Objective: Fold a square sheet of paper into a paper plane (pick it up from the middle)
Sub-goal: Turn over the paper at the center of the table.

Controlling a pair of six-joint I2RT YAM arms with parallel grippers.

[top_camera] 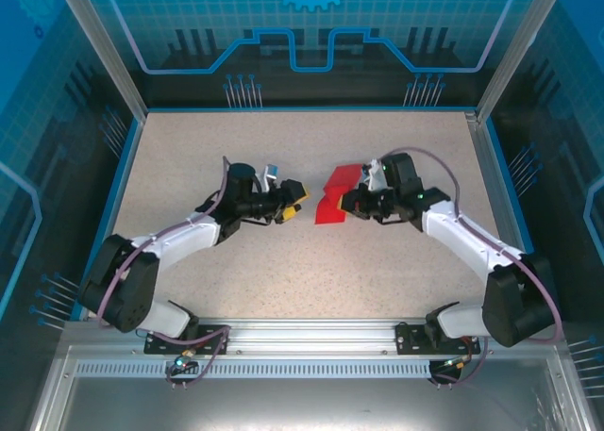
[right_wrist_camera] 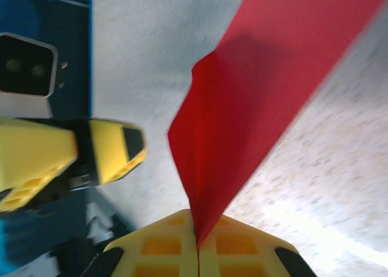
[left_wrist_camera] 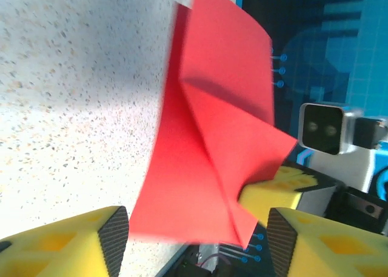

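Observation:
The square sheet of paper [top_camera: 337,197] is bright red and folded along a centre crease into a pointed, plane-like shape. It hangs just above the middle of the table, between the two arms. My right gripper [top_camera: 354,203] is shut on its lower edge; in the right wrist view the paper [right_wrist_camera: 260,101] rises out of the closed yellow jaws [right_wrist_camera: 198,253]. My left gripper [top_camera: 294,202] stands open a little to the paper's left. In the left wrist view the red fold [left_wrist_camera: 212,137] hangs ahead of my left gripper [left_wrist_camera: 197,240], touching neither pad.
The speckled beige table [top_camera: 283,280] has a raised blue border and opaque dark and blue walls behind and at both sides. An aluminium rail [top_camera: 302,335] carries both arm bases at the near edge. Open tabletop lies in front of and behind the grippers.

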